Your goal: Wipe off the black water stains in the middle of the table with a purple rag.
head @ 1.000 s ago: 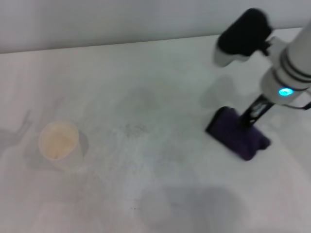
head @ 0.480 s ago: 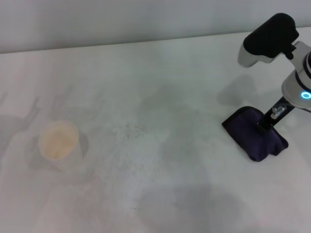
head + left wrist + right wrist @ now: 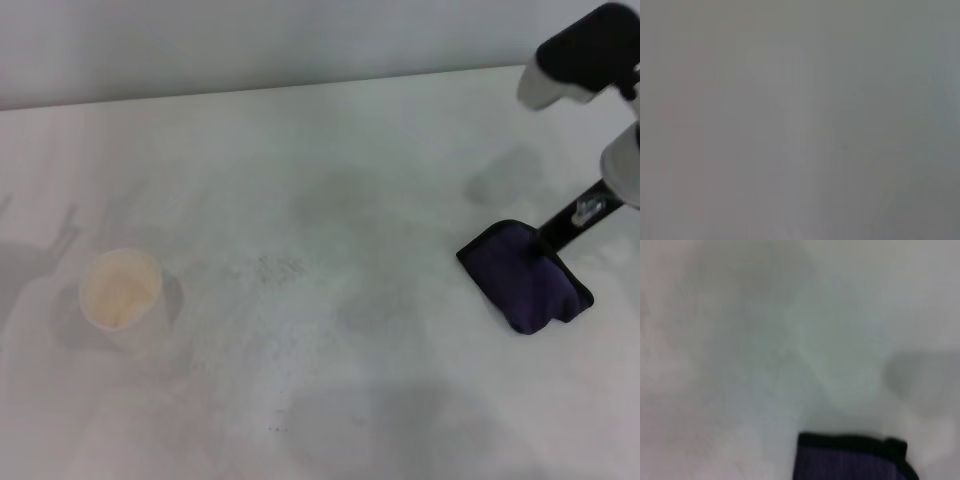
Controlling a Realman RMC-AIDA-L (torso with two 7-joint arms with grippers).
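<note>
Resting on the right side of the table (image 3: 330, 140), the purple rag (image 3: 522, 278) lies folded and lumpy, its black-trimmed edge (image 3: 850, 441) showing in the right wrist view. Right gripper (image 3: 560, 238) reaches down from the upper right, its dark finger touching the rag's far edge; whether it is clamping the cloth or has let go, I cannot tell. Over at mid-table, only faint dark specks (image 3: 275, 266) show, well apart from the rag. A white paper cup (image 3: 121, 294) stands upright on the left side. Left arm is nowhere in the head view, and its wrist camera gives just a blank grey blur.
</note>
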